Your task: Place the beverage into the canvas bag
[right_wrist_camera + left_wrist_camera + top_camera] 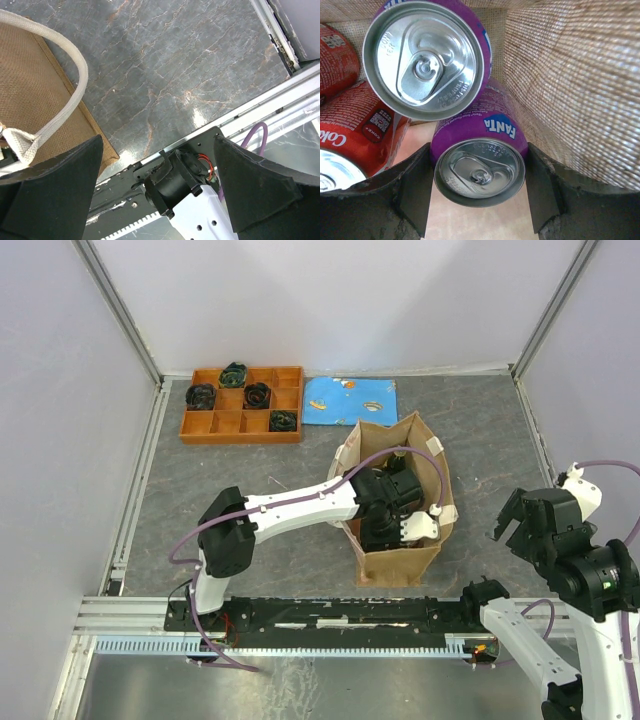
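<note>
The canvas bag (400,565) stands open in the middle of the table, its woven inner wall (570,75) filling the right of the left wrist view. My left gripper (400,525) reaches down inside it. Its jaws (478,150) sit against both sides of a purple Fanta can (479,172), top end toward the camera. A second purple can (425,57) lies against it. Two red Coke cans (355,125) are at the left. My right gripper (510,525) is open and empty over bare table (165,65), right of the bag (35,95).
An orange divided tray (240,403) with dark coiled items sits at the back left, and a blue flat packet (350,400) lies beside it. White walls enclose the table. A metal rail (300,615) runs along the near edge.
</note>
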